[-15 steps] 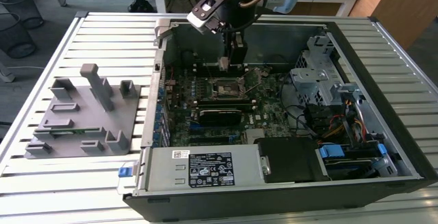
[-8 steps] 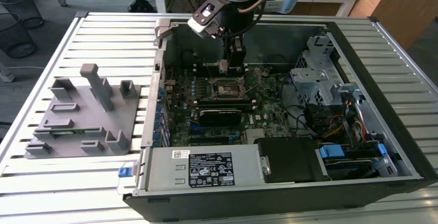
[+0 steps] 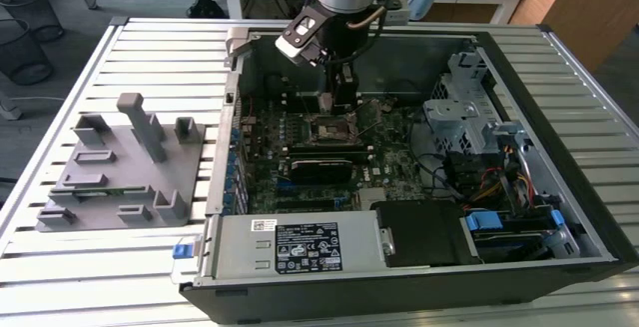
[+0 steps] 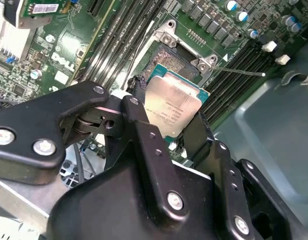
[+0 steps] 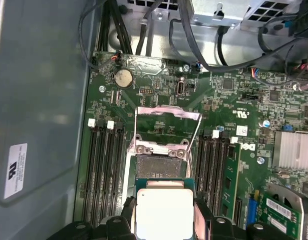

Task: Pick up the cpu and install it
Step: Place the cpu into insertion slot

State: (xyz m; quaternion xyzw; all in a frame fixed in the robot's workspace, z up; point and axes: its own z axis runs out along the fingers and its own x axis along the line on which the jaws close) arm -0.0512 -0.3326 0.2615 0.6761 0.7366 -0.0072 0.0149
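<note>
silver cpu [image 5: 164,210] in claw [image 5: 164,220] above socket [image 5: 154,166]

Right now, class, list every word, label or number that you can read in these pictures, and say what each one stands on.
No text is clear enough to quote.
Black label on the silver box: print too small to read.
Faint lines on the cpu held in the gripper: too blurred.
White sticker on the case wall: blurred.
Barcode sticker on the green card: too small.
</note>
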